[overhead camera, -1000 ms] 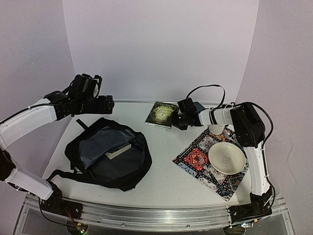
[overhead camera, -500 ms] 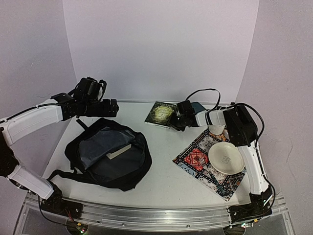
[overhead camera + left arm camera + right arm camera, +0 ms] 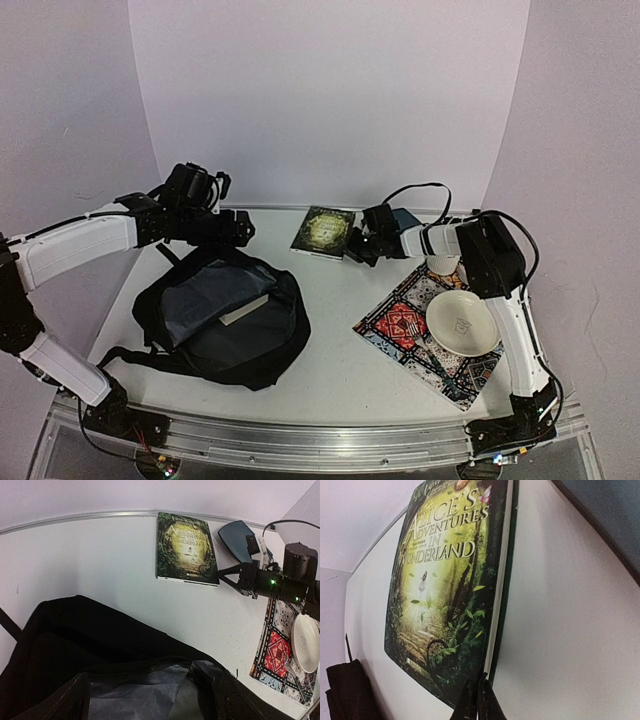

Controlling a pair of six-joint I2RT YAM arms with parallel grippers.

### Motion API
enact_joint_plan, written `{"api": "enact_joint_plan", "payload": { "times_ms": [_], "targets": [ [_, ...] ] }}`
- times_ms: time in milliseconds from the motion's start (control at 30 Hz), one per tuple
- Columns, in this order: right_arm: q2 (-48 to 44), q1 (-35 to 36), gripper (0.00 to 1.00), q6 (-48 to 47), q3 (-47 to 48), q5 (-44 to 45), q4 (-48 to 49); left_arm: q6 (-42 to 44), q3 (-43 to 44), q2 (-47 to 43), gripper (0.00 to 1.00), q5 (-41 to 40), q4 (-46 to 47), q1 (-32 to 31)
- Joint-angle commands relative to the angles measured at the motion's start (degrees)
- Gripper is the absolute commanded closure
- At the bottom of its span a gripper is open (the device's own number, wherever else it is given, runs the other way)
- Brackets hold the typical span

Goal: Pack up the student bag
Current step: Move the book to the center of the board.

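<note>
Lying on the white table [image 3: 340,372] beyond the bag is a green hardcover book titled Alice's Adventures in Wonderland [image 3: 326,231], flat and face up. A small flat teal pouch [image 3: 404,216] sits just behind the right arm's wrist. To the right, a red-and-blue patterned cloth mat [image 3: 405,328] carries a shallow white bowl [image 3: 463,322], with a white cup [image 3: 443,265] at the mat's far edge. Nothing lies between the book and the bag.

The student bag [image 3: 225,315], a large soft black fabric backpack, lies on the left half of the table with its mouth open, showing grey lining and a pale book [image 3: 243,308] resting inside (its straps trail toward the near-left corner).

The left gripper [image 3: 240,228] hangs over the bag's far rim, jaws spread wide and holding nothing. The right gripper [image 3: 477,700] has its fingers pressed together at the green book's nearest corner; whether they touch the cover I cannot tell.

Since a second ago the left gripper has travelled rightward along the bag's far edge, and the right jaws have gone from half-spread to clenched.
</note>
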Motion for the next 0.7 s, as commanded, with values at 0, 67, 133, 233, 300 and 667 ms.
{"api": "enact_joint_plan", "payload": {
  "times_ms": [0, 67, 133, 233, 300, 667],
  "targets": [
    [1.0, 0.2, 1.0, -0.9, -1.6, -2.3, -5.5, -0.2, 1.9, 3.4, 0.11, 8.1, 2.8, 0.0],
    [0.6, 0.3, 1.0, -1.4, -3.5, -4.2, -6.0, -0.2, 2.9, 4.6, 0.12, 10.2, 3.1, -0.1],
    [-1.5, 0.6, 1.0, -1.6, -6.6, -4.5, -6.3, 0.0, 4.1, 6.0, 0.12, 11.0, 3.3, -0.7],
    [-4.9, 1.0, 1.0, -2.3, -11.3, -4.5, -7.1, 0.3, 5.9, 8.3, 0.12, 12.0, 3.4, -2.3],
    [-7.1, 1.4, 1.0, -3.1, -14.5, -4.6, -7.7, 0.6, 7.3, 9.8, 0.12, 12.2, 3.4, -3.8],
    [-20.7, 6.1, 1.0, -8.1, -24.4, -1.1, -14.3, -1.5, 11.6, 15.2, 0.12, 13.9, 4.1, -11.2]
  ]
}}
